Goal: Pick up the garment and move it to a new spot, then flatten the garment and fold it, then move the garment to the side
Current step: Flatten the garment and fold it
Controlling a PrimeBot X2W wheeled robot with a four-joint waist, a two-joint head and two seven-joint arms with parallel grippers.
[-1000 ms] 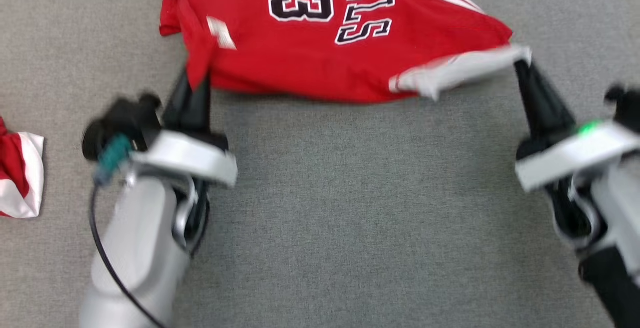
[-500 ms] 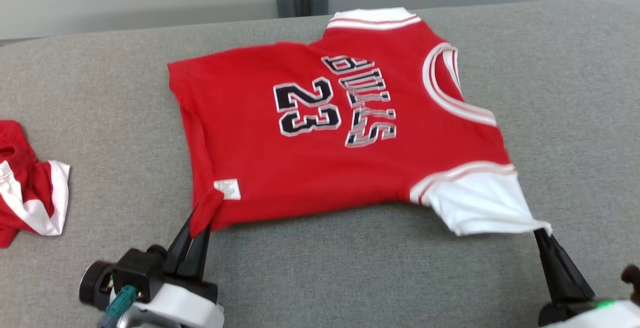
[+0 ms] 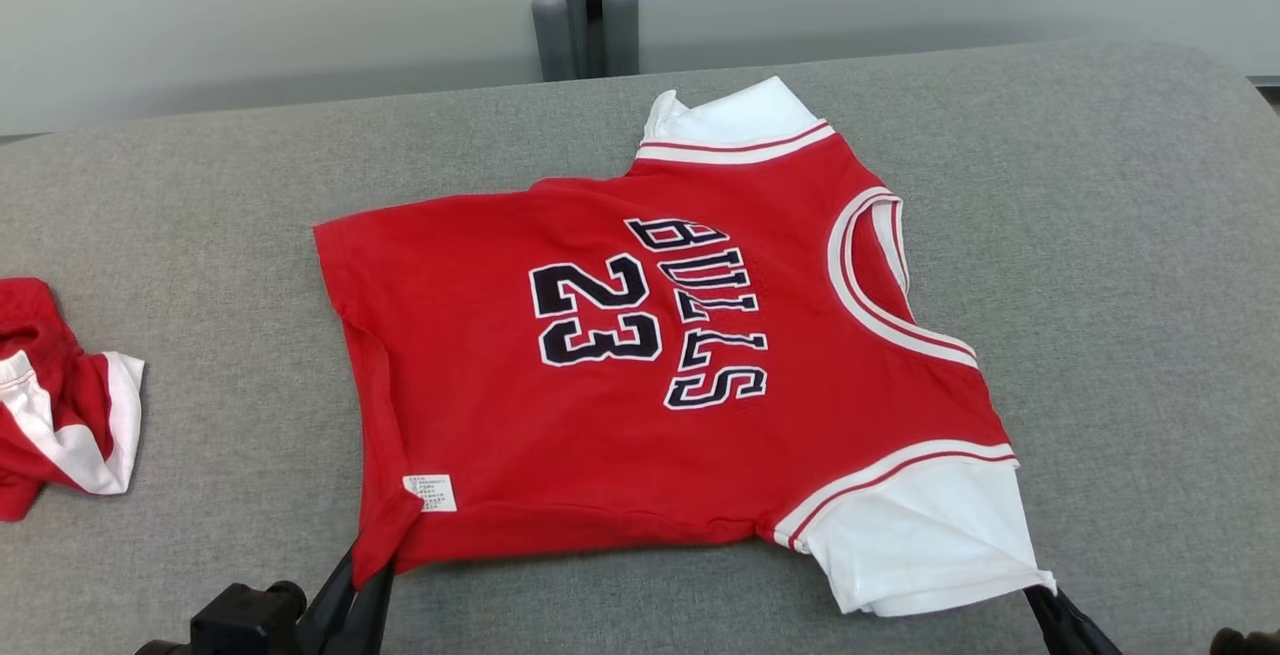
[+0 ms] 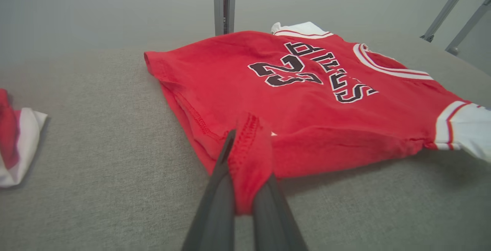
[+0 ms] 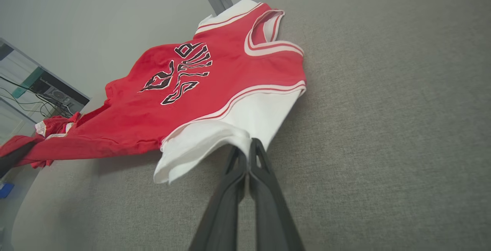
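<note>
The garment (image 3: pixel 640 375) is a red jersey with white sleeves, black "BULLS 23" lettering and a white-trimmed neck, spread nearly flat on the grey padded table (image 3: pixel 1120 235). My left gripper (image 3: pixel 362 575) is shut on the near left hem corner, which is pinched between its dark fingers in the left wrist view (image 4: pixel 245 174). My right gripper (image 3: pixel 1040 597) is shut on the tip of the near white sleeve (image 3: pixel 915 535), seen pinched in the right wrist view (image 5: pixel 247 147). The near edge of the garment (image 4: pixel 307 101) lifts slightly off the table (image 4: pixel 96 147).
A second red and white cloth (image 3: pixel 60 405) lies bunched at the table's left edge, also in the left wrist view (image 4: pixel 17 143). A grey metal post (image 3: pixel 585 5) stands behind the table's far edge. Bare grey surface lies to the right of the jersey.
The head camera has tilted up, so the whole jersey and the far edge now show. Both grippers keep their hold; the jersey was already spread nearly flat and still is.
</note>
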